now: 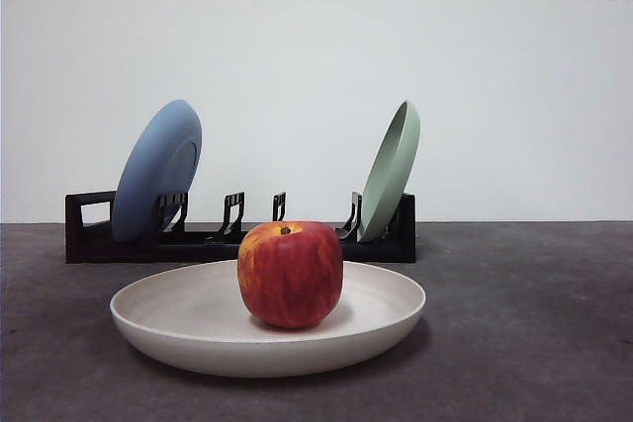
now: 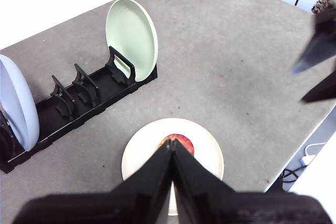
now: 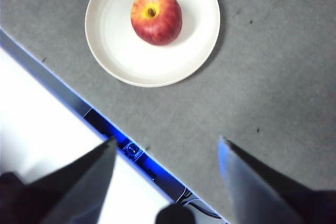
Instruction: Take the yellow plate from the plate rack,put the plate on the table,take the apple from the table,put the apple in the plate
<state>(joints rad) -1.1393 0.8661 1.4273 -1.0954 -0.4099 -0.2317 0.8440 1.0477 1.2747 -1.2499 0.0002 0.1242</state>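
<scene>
The apple [image 1: 290,274] sits in the yellow plate [image 1: 198,328], near the surface's [image 1: 534,323] front edge. Left fingers [image 2: 171,153] are clenched and empty above it; right fingers [image 3: 226,153] are spread and clear. A low retreat could nudge the apple rolling.
</scene>
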